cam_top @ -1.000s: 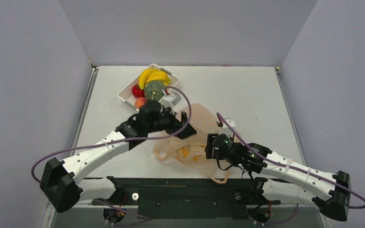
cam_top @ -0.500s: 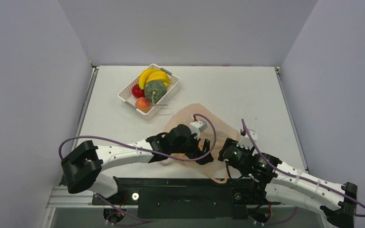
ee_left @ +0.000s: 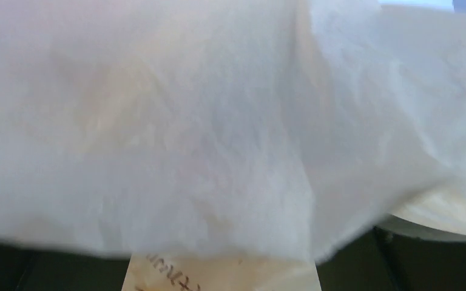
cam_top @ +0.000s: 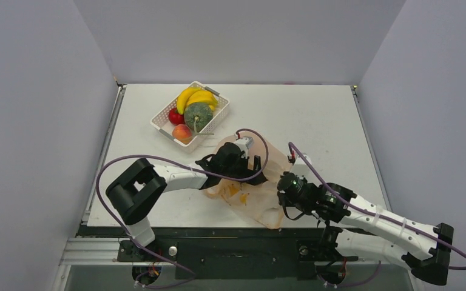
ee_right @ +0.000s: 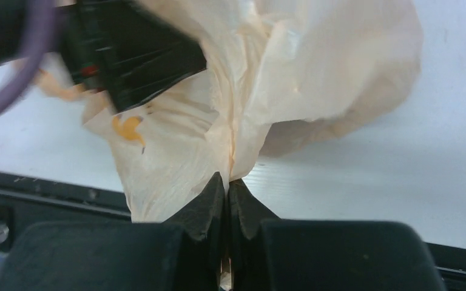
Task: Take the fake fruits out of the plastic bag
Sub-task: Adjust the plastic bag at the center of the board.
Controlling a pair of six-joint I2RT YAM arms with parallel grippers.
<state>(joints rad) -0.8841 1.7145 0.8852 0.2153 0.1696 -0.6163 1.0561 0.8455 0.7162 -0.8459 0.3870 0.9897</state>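
The pale-orange plastic bag (cam_top: pixel 250 193) lies crumpled on the table in front of the arms. My right gripper (ee_right: pixel 227 183) is shut on a fold of the plastic bag (ee_right: pixel 291 73) at its right edge. My left gripper (cam_top: pixel 238 171) sits at the bag's middle with its jaws spread, and bag film (ee_left: pixel 218 121) fills its wrist view and hides its fingers. Yellow bananas (cam_top: pixel 195 97), a red apple (cam_top: pixel 175 116) and a green melon (cam_top: pixel 198 115) lie in the white basket (cam_top: pixel 223 104). No fruit shows inside the bag.
An orange-pink peach (cam_top: pixel 181 131) lies in the basket's near corner. The basket stands at the back left of the table. Grey walls close in the table on three sides. The black front rail (ee_right: pixel 48 188) runs just below the bag.
My left arm came down to the bag and pushed in at its middle. My right gripper closed on the bag's right edge.
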